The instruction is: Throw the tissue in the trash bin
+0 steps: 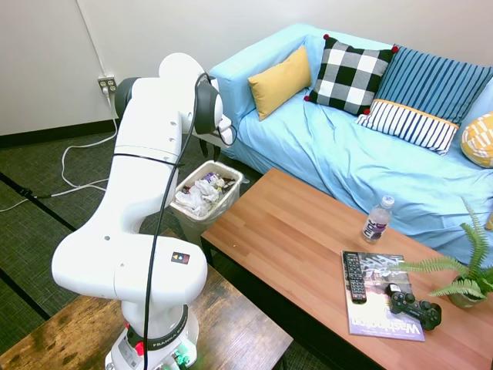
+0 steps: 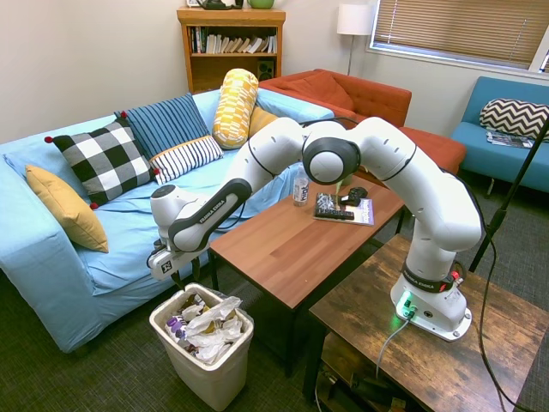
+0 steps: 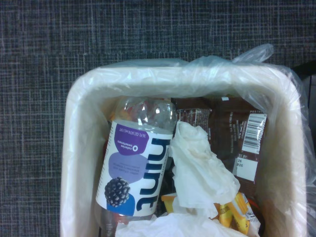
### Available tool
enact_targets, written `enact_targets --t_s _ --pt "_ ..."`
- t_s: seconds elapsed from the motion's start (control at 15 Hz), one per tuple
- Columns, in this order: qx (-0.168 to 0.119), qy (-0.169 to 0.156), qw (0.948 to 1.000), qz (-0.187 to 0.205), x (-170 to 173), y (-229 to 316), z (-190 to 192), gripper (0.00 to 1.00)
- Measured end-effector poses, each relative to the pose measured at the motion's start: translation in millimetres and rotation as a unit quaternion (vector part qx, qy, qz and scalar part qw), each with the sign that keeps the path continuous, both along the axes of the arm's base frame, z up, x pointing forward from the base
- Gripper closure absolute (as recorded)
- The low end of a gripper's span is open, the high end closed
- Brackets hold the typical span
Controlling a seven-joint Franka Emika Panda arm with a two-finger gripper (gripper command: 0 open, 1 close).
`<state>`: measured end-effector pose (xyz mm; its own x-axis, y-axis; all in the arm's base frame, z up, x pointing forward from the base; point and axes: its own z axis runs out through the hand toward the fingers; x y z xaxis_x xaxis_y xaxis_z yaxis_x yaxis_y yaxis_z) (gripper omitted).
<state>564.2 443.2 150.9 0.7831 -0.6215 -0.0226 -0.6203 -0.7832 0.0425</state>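
Even, bright indoor light, soft shadows, all views sharp, slight wide-angle bowing.

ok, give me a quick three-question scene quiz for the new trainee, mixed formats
1. True or false: the tissue lies inside the trash bin.
2. Which brand name shows on the bottle in the bin? A) hint B) Dasani C) Evian
3. Which two things lie on the magazine on the coffee table?

Key: 1 true. 2 A. 3 the remote control and the game controller.
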Motion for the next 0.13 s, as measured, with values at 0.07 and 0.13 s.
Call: enact_targets --t_s 0.07,0.13 --pt "0.000 0.001 1.0000 -0.001 0.6 -1.6 -0.5 0.00" --pt "0.000 0.002 1.0000 -0.005 2.2 -4.8 -1.4 0.00"
